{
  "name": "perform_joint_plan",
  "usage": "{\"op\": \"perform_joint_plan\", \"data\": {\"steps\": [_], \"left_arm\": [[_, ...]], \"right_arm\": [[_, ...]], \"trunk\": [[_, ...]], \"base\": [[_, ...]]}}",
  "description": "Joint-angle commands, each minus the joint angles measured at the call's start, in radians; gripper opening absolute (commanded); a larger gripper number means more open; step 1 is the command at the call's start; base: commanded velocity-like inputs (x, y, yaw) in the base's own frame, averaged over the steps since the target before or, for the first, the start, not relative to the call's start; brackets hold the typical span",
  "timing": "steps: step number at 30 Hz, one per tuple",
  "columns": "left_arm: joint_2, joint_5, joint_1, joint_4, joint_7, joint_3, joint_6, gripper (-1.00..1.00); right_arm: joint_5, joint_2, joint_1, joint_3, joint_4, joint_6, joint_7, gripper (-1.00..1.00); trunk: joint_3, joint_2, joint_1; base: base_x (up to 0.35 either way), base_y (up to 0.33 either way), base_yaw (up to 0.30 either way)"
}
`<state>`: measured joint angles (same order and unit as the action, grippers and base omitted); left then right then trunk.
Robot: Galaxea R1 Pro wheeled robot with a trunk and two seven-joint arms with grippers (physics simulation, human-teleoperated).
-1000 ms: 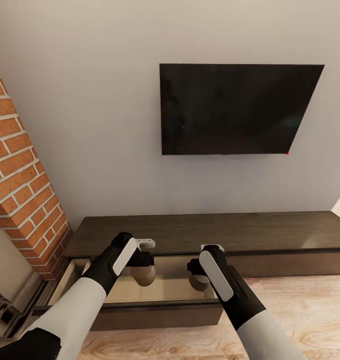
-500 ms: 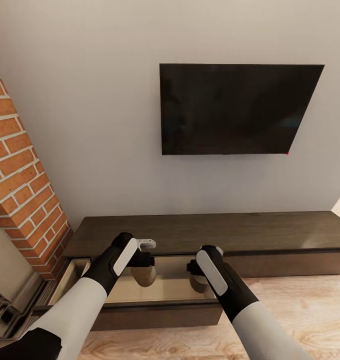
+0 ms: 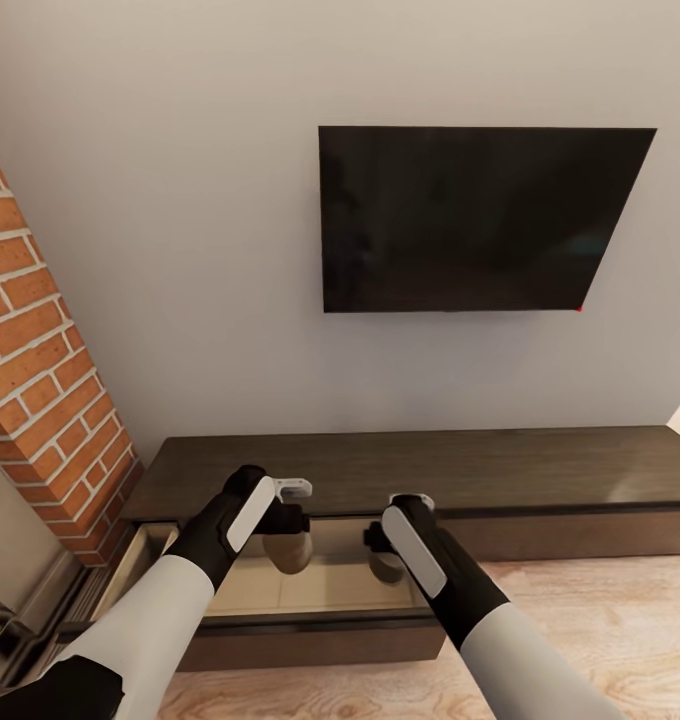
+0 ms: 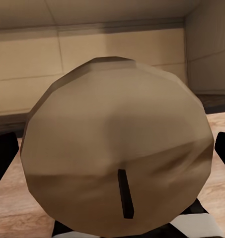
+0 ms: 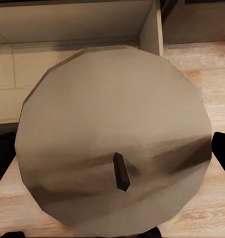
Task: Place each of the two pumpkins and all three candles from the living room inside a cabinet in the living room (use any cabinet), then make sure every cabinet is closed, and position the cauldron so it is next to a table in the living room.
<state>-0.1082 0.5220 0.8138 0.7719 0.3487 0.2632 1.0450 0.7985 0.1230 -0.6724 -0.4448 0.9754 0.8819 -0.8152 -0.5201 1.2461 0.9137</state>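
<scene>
Candles over the open cabinet drawer's front edge, one in each of my hands.

The left candle (image 4: 117, 148) sits clamped in my left hand (image 3: 285, 535) and the right candle (image 5: 114, 148) in my right hand (image 3: 390, 550), both wick-up, long axis vertical, above the drawer's front edge and the floor before it. Neither is nearer; both arms reach forward and down, wrists bent over the drawer. Beyond lies the cabinet (image 3: 540, 470) top, then the TV (image 3: 480, 215).

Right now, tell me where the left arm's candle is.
In the head view, the candle hangs in the left tool, above the front edge of the open drawer of the cabinet, left of the right tool's candle.
</scene>
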Motion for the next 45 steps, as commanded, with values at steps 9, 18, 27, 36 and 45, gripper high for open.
{"op": "perform_joint_plan", "data": {"steps": [9, 18, 27, 36, 45], "left_arm": [[-0.003, 0.010, 0.006, -0.030, 0.009, 0.002, 0.002, -1.00], [-0.007, 0.010, 0.020, -0.062, 0.009, 0.002, 0.002, -1.00], [-0.009, 0.010, 0.022, -0.065, 0.009, 0.002, 0.002, -1.00], [-0.010, 0.009, 0.022, -0.063, 0.009, 0.002, 0.002, -1.00], [-0.010, 0.008, 0.022, -0.062, 0.009, 0.002, 0.002, -1.00]], "right_arm": [[0.009, 0.000, -0.001, -0.055, 0.000, -0.018, 0.011, -1.00], [0.008, 0.000, -0.001, -0.068, 0.000, -0.020, 0.024, -1.00], [0.008, 0.000, -0.001, -0.069, 0.000, -0.020, 0.025, -1.00], [0.008, 0.000, -0.001, -0.069, 0.000, -0.020, 0.025, -1.00], [0.008, 0.000, -0.001, -0.069, 0.000, -0.020, 0.025, -1.00]], "trunk": [[-0.001, 0.001, 0.000], [-0.001, 0.001, 0.000], [-0.001, 0.001, 0.000], [-0.001, 0.001, 0.000], [-0.001, 0.001, 0.000]], "base": [[0.002, 0.000, 0.000], [0.015, 0.000, 0.000], [0.075, 0.000, 0.000], [0.102, 0.000, 0.000], [0.184, 0.000, 0.000]]}}
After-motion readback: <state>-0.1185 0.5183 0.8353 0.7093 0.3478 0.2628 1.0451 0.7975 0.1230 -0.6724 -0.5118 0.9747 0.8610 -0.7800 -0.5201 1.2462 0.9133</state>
